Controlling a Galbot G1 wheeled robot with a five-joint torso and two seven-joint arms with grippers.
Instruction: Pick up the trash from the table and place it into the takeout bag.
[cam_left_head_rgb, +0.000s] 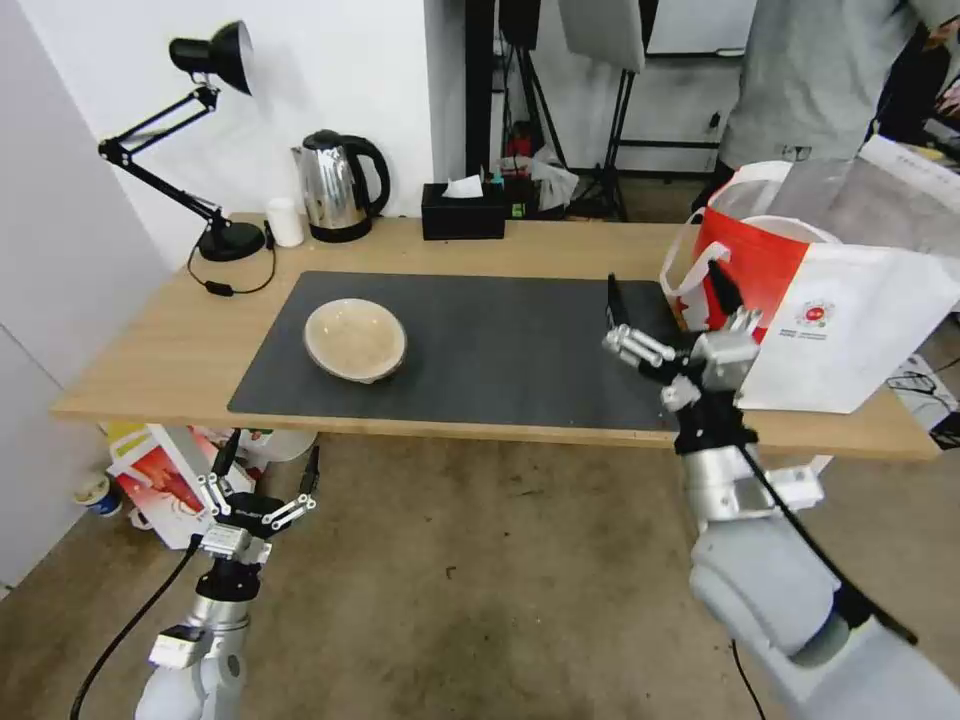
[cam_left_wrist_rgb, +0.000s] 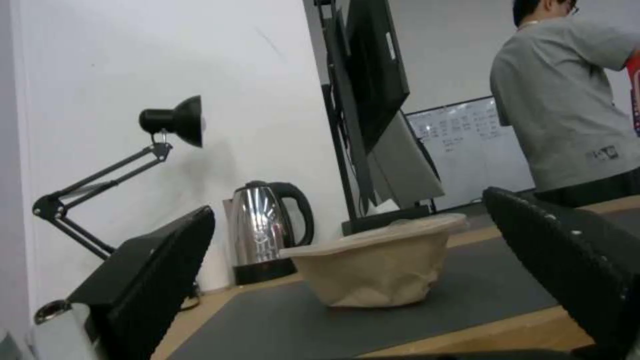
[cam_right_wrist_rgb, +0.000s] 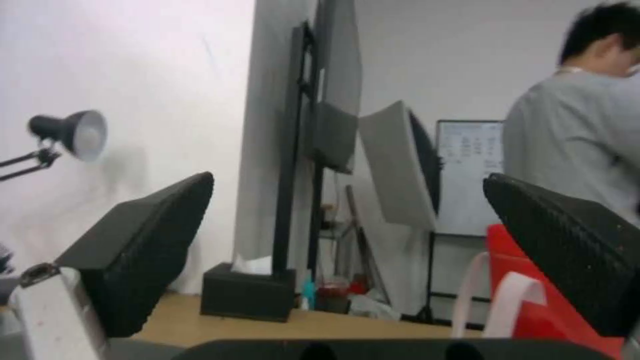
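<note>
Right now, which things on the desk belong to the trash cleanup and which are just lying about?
Job: beige bowl on the mat; takeout bag; right gripper, open beside the bag.

Lying about: lamp, kettle, white cup, tissue box.

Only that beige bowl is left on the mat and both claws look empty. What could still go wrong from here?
The shallow beige bowl has a thin, crumpled-looking wall, so a pinch might buckle it or let it slip. The left gripper hangs open just above the table edge and could knock that edge when lowering. The takeout bag leans at the table's corner; the open right gripper beside it might nudge it off.
</note>
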